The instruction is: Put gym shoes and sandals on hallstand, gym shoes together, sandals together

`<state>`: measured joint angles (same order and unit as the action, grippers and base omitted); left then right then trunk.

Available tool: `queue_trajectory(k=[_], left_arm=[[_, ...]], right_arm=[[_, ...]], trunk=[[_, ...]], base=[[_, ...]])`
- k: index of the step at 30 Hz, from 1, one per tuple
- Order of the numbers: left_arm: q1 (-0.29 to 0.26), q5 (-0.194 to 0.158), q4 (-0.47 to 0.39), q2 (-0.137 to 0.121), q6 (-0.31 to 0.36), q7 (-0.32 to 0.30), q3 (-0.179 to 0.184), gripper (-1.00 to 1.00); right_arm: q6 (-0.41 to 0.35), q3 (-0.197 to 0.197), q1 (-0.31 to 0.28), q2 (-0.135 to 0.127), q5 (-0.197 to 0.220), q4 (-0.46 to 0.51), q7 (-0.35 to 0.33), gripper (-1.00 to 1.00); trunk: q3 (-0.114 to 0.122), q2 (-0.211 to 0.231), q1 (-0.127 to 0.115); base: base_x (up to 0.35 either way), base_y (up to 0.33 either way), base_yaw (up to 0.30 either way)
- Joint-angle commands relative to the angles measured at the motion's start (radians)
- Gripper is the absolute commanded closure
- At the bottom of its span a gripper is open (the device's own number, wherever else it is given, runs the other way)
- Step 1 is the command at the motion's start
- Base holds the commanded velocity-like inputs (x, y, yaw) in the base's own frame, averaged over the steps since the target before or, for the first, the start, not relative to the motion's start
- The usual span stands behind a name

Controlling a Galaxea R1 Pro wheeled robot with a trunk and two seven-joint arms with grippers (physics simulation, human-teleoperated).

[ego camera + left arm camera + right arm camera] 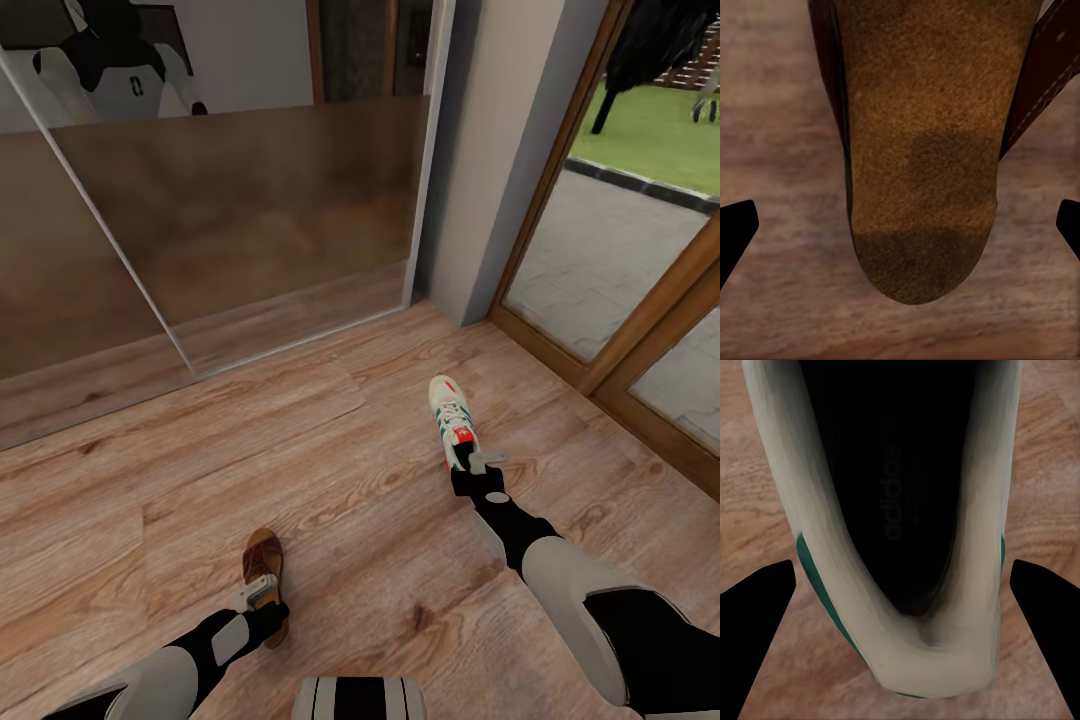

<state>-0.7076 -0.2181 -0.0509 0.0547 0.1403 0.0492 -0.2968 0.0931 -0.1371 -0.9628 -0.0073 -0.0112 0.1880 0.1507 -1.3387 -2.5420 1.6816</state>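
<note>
- Wood-grain planks of the corridor floor (330, 450) spread under both arms, up to a mirrored sliding panel (230, 220) at the far side and a glazed, wood-framed door (640, 300) on the right.
- Lay flat on the floor: 1 gym shoe (452, 412), white with green stripes and orange-red patches, toe pointed away from the robot.
- Hung right at that shoe's heel: right gripper (470, 462), jaws apart, 1 dark fingertip (757, 630) on each side of the pale heel collar (937, 660) in the right wrist view; contact could not be told.
- Rested on the floor nearer the robot, well left of the shoe: 1 dark brown sandal (263, 560).
- Sat over the sandal's near end: left gripper (264, 595), jaws wide apart, fingertips (735, 232) clear of the suede-like footbed (922, 165) in the left wrist view.
</note>
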Motion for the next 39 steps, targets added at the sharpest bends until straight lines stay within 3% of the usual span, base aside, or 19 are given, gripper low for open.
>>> queue_trajectory(k=[1, 8, 20, 27, 30, 34, 39], left_arm=[[0.000, -0.010, -0.003, 0.000, 0.006, 0.004, 0.001, -1.00], [0.000, -0.010, -0.003, 0.000, 0.008, 0.006, 0.001, -1.00], [0.000, -0.010, -0.003, 0.001, 0.008, 0.006, 0.001, -1.00], [0.000, -0.010, -0.003, 0.002, 0.009, 0.006, 0.002, -1.00], [0.000, -0.010, -0.003, 0.002, 0.009, 0.006, 0.002, -1.00], [0.000, -0.010, -0.003, 0.002, 0.009, 0.006, 0.002, -1.00], [0.000, -0.010, -0.003, 0.002, 0.009, 0.006, 0.002, -1.00]], right_arm=[[0.002, -0.007, -0.001, 0.000, -0.001, -0.001, 0.006, 1.00], [0.002, -0.007, -0.001, 0.000, -0.001, -0.001, 0.006, 1.00], [0.002, -0.008, -0.001, 0.000, -0.001, -0.001, 0.006, 1.00], [0.000, -0.009, -0.015, -0.004, -0.001, 0.019, 0.010, 1.00], [-0.003, -0.009, -0.035, -0.006, -0.013, 0.037, 0.015, 1.00], [-0.006, -0.008, -0.049, -0.006, -0.065, 0.047, 0.018, 1.00], [-0.007, -0.007, -0.052, -0.004, -0.083, 0.050, 0.019, 1.00]], trunk=[[-0.001, 0.000, 0.000], [-0.001, 0.000, 0.000], [-0.032, -0.002, 0.003], [-0.032, -0.002, 0.003], [-0.032, -0.002, 0.003], [-0.032, -0.002, 0.003], [-0.032, -0.002, 0.003]], base=[[0.011, -0.004, 0.000], [0.004, -0.001, 0.000], [0.000, 0.000, 0.000], [0.000, 0.000, 0.000], [0.000, 0.000, 0.000], [0.000, 0.000, 0.000], [0.000, 0.000, 0.000]])
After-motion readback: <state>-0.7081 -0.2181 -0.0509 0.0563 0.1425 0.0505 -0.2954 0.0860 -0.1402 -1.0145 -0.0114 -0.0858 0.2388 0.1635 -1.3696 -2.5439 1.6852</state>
